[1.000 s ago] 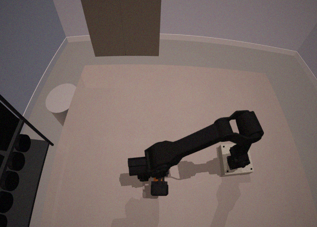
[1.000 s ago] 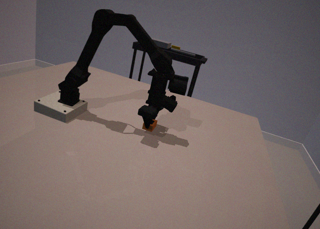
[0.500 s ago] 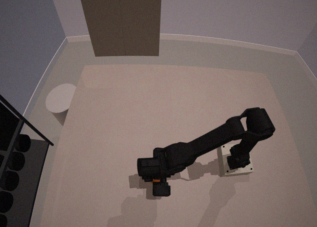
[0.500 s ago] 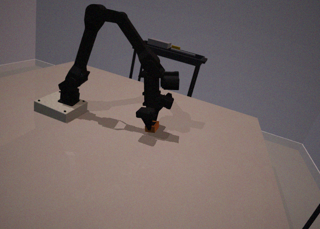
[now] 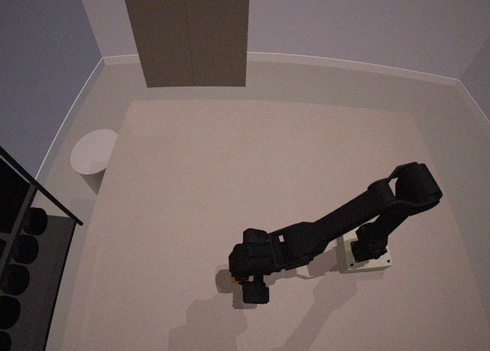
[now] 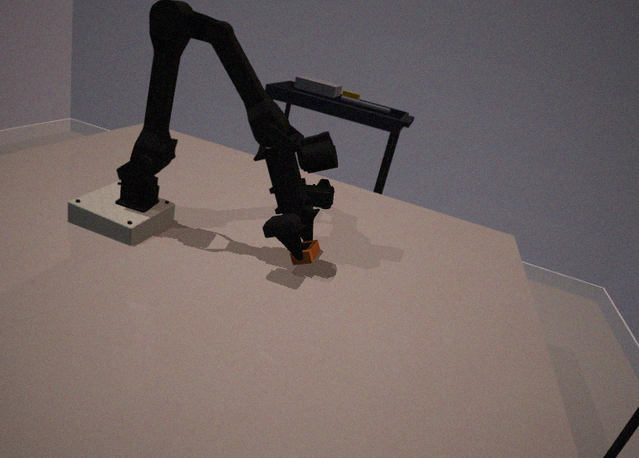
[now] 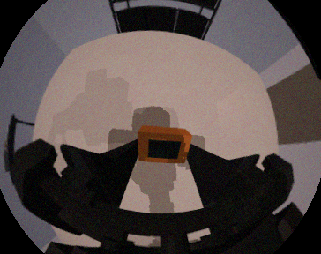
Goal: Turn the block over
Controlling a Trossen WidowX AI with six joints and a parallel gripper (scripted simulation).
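Observation:
An orange block [image 5: 234, 279] [image 6: 315, 250] [image 7: 160, 130] is held between the fingertips. Its dark rectangular mark [image 7: 164, 149] faces up toward the wrist camera, in the palm's direction. My gripper [image 6: 304, 249] [image 7: 163, 144] is shut on the block, one finger on each side. In the exterior view the block looks tilted and appears a little above the table [image 5: 177, 181] [image 6: 257, 365] [image 7: 212, 79], over the arm's shadows. In the top view the gripper hides most of the block. The block's underside is hidden.
The arm's pale base [image 5: 346, 266] [image 6: 98, 210] stands on the table, to the right in the top view. Beyond the table are a round white object [image 5: 95, 153], a dark rack [image 5: 59, 240] and a dark shelf [image 6: 356, 114] carrying a grey box [image 6: 317, 87].

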